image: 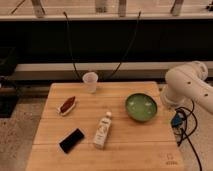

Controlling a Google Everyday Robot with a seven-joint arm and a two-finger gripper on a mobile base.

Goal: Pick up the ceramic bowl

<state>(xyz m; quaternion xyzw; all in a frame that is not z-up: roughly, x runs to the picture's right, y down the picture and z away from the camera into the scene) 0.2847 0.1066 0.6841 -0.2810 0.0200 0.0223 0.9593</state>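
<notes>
Wooden table (pixel 75 156), pale planks. White bottle (pixel 103 131) about mid-table, cap end toward far edge.
Black flat rectangle (pixel 71 140) just left of bottle, lying askew.
Reddish-brown item on pale wrapper (pixel 67 105) left of bottle, farther back.
Translucent plastic cup (pixel 90 81) upright, well behind bottle, near far table edge.
Two dark cables (pixel 69 47) hanging beyond cup, behind bottle.
Speckled floor (pixel 15 131) far left of bottle.

Glossy green ceramic bowl (pixel 141 107), upright, right side of table (pixel 125 147); hand in view.
</notes>
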